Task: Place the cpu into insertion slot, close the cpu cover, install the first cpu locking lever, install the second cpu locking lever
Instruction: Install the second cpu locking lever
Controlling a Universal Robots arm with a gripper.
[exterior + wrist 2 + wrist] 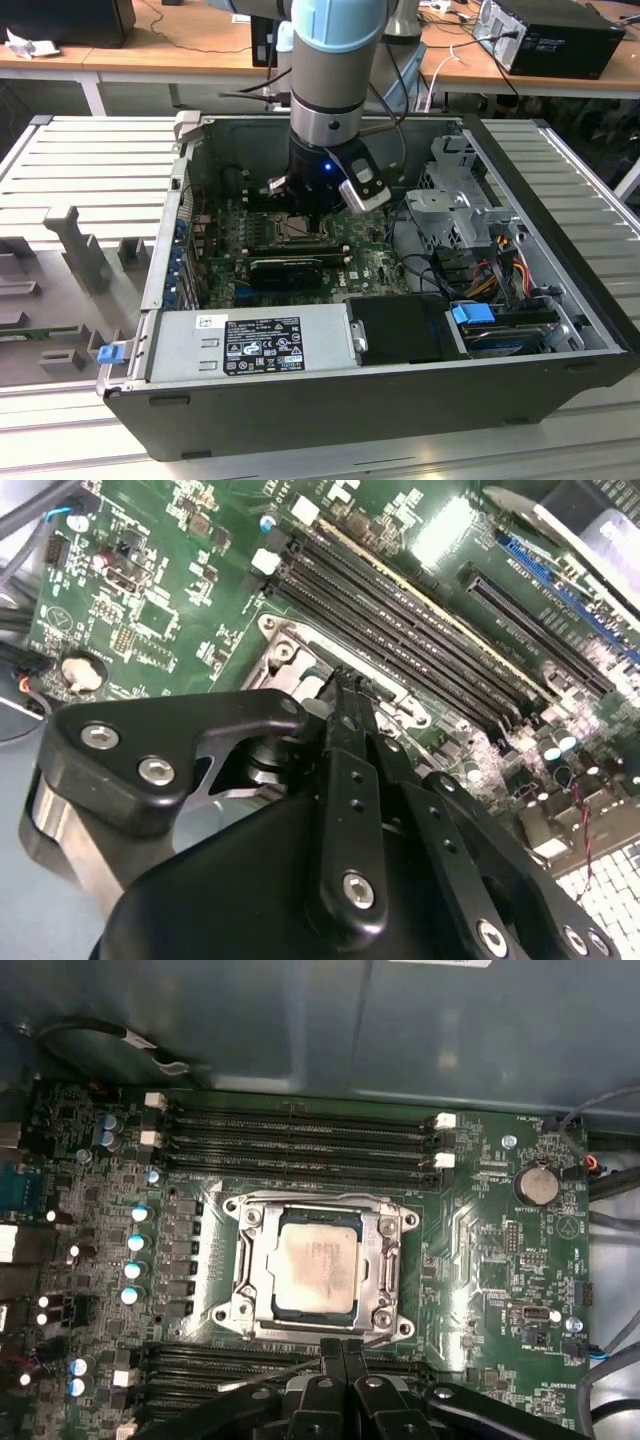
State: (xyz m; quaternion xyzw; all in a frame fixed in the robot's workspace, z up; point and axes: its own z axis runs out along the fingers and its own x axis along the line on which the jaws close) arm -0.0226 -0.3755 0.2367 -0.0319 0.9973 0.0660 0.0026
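The gripper (343, 1352) has its two black fingers pressed flat together with nothing between them, and its tips sit at the near edge of the insertion slot (318, 1266). In the second wrist view the gripper (345, 685) shows the same closed pair of fingers (347, 770) reaching down onto the socket's metal frame. Just past the fingertips the cpu (317, 1270) lies flat in the socket, pale metal face up. The cpu cover (383, 1260) lies down around it, its window framing the chip. Beyond the socket, further from the gripper, run the long black memory slots (300, 1140), and a coin cell battery (536, 1184) sits off to one side. In the exterior view the gripper (305, 212) reaches down into the open computer case (380, 400), over the green motherboard (370, 262), with the grey power supply (250, 345) nearer the camera.
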